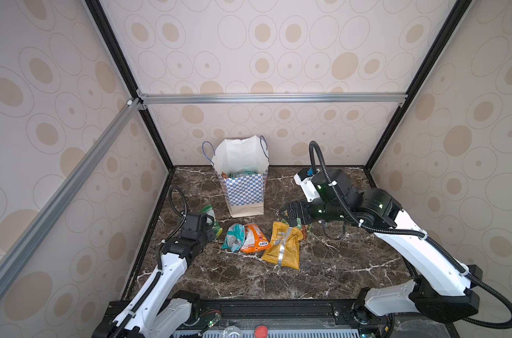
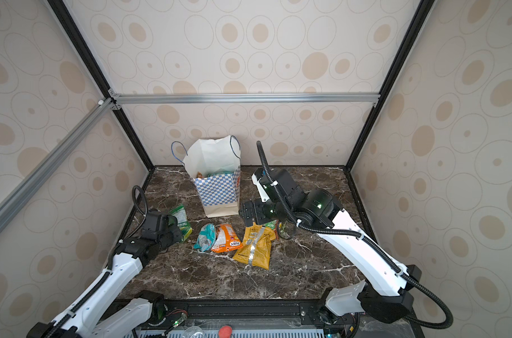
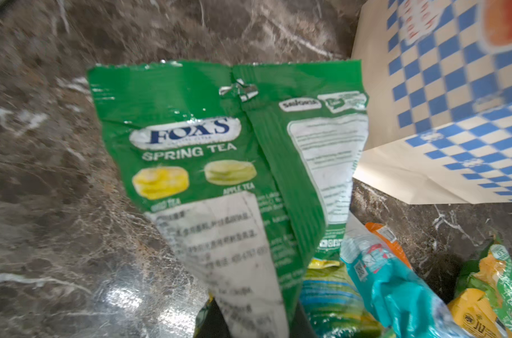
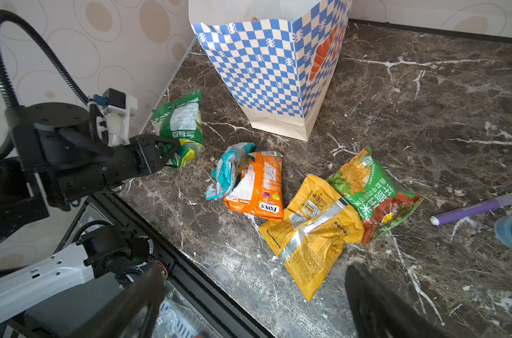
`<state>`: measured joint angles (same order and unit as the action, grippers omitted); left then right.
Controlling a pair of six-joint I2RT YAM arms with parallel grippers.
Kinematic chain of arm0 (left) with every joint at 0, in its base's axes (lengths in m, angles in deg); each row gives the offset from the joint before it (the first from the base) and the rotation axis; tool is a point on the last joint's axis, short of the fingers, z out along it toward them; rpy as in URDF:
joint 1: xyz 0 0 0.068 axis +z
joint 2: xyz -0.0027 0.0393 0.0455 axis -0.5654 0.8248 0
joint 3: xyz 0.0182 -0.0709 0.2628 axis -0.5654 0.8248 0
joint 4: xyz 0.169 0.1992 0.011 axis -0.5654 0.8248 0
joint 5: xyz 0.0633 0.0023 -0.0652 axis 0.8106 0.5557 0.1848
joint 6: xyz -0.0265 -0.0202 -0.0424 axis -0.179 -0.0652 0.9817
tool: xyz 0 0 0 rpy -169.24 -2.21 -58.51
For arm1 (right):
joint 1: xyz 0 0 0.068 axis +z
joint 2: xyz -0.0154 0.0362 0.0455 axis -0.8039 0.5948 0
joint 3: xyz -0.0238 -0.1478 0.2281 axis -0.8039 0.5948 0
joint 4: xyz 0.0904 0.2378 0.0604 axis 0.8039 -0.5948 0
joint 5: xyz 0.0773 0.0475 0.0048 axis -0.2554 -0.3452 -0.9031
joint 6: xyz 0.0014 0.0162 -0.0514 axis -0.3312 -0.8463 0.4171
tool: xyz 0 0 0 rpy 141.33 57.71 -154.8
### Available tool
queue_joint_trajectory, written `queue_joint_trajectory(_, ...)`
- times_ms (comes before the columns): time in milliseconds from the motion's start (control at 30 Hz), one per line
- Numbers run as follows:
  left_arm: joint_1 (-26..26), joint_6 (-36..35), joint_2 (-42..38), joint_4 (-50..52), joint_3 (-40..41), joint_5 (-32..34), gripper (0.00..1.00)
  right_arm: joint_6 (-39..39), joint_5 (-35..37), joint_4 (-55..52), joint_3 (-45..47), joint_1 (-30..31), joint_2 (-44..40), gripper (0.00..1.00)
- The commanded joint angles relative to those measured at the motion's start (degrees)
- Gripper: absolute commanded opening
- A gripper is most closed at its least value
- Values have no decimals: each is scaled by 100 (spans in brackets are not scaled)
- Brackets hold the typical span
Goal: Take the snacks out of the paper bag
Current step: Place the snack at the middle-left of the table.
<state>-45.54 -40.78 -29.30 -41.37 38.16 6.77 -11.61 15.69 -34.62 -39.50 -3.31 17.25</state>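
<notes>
Left gripper [image 4: 172, 149] pinches a green packet [image 4: 181, 118], apparently lifted, beside the paper bag [image 4: 257, 64]; right gripper [image 4: 253, 275] hovers, fingers wide and empty.

light: bright, even | glare: marble tabletop [image 3: 123, 295] | blur: left wrist view | edges: top views bowed

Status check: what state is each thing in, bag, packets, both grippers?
Paper bag: upright, mouth open, packets inside.
Green candy packet: pinched by left gripper.
Teal packet: crumpled, lying against orange packet.
Orange packet: lying flat.
Yellow packet: lying flat, touching green-red packet.
Left gripper: jaws shut on green candy packet.
Right gripper: jaws open, empty.
</notes>
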Motion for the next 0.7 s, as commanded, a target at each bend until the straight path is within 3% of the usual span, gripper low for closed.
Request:
queue_joint_trajectory(0, 176, 270, 296, -1226, 254, -683, 0, -97, 164, -81, 57, 45, -242, 100)
queue_joint_trajectory(233, 442, 253, 1078, -1756, 298, -739, 1, -212, 327, -121, 193, 44, -462, 100)
queue_joint_trajectory(667, 470, -191, 1283, -1316, -632, -740, 70, -351, 437, -53, 244, 49, -569, 100)
